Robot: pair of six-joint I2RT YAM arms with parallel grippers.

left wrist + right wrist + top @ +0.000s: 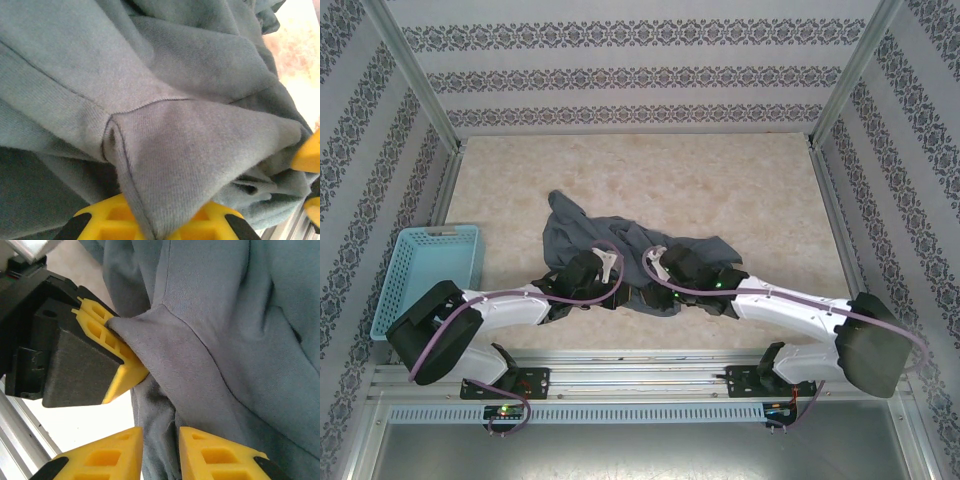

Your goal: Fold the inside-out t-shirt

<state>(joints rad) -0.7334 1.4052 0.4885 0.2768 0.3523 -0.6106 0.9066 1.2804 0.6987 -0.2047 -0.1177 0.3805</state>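
The inside-out t-shirt (610,240) lay crumpled in a heap near the front middle of the table (740,180), with no fold yet made. The left claw (160,227) pinched a seamed peak of its cloth. Just beside it, the right claw (161,455) stood narrowly parted around a hanging bunch, its grip impossible to judge. Spreading flat and every fold remained.

Nothing can be read anywhere, neither words nor numbers nor brand marks. The t-shirt (175,130) shows only seams and plain cloth up close; no label on it can be made out. The walls (620,80) carry bands of ornament, not lettering.
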